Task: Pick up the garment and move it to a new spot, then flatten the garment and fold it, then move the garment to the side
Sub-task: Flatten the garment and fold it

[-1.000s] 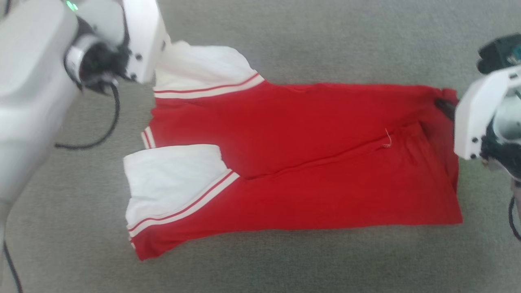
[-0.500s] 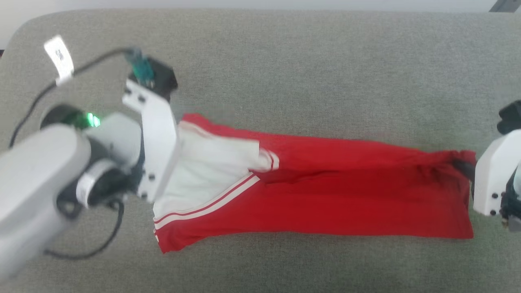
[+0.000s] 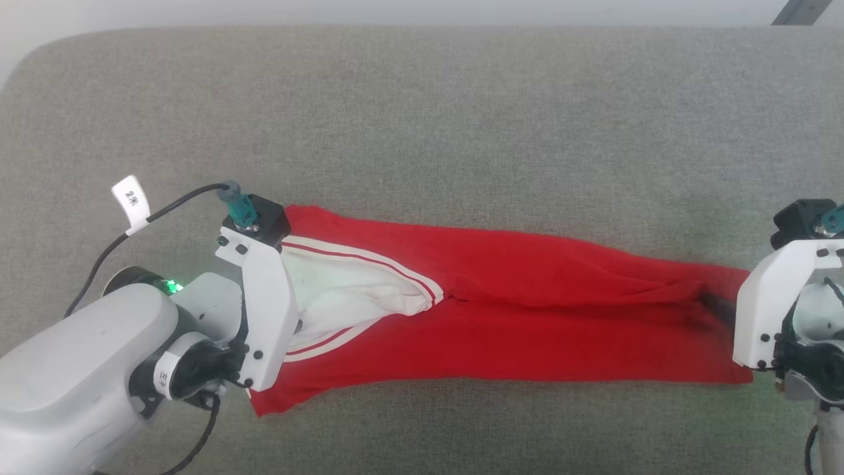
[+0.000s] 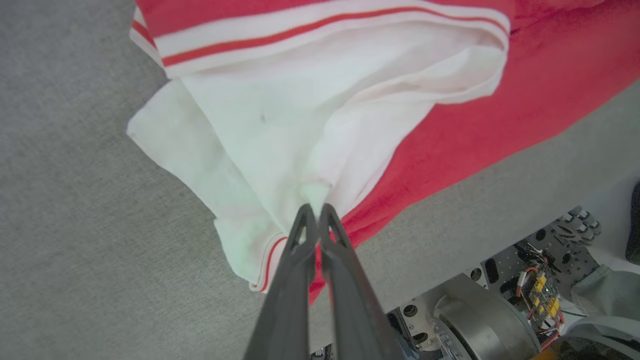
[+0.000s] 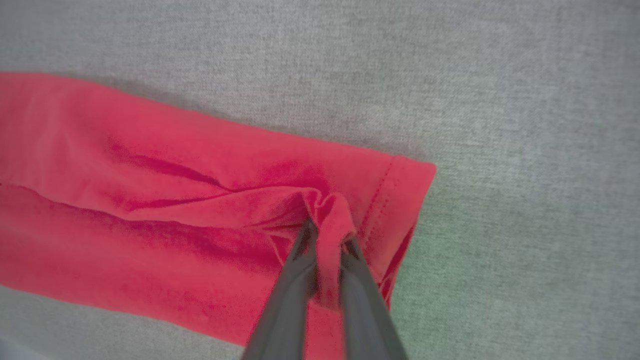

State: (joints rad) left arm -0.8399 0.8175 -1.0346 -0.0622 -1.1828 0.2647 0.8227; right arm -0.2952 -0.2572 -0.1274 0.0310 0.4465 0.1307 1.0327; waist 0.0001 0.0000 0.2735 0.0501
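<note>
The garment (image 3: 527, 330) is laid lengthwise, left to right, on the grey desk (image 3: 461, 132), with its white sleeve end clamped by the left end effector (image 4: 313, 212) and its red hem clamped by the right end effector (image 5: 327, 235).

The garment (image 3: 527, 330) lies crosswise on the padded surface (image 3: 422, 119). The left gripper (image 4: 312, 212) sits at the garment's left end, the right gripper (image 5: 325, 235) at the garment's right end. Most of the surface lies behind the garment.
</note>
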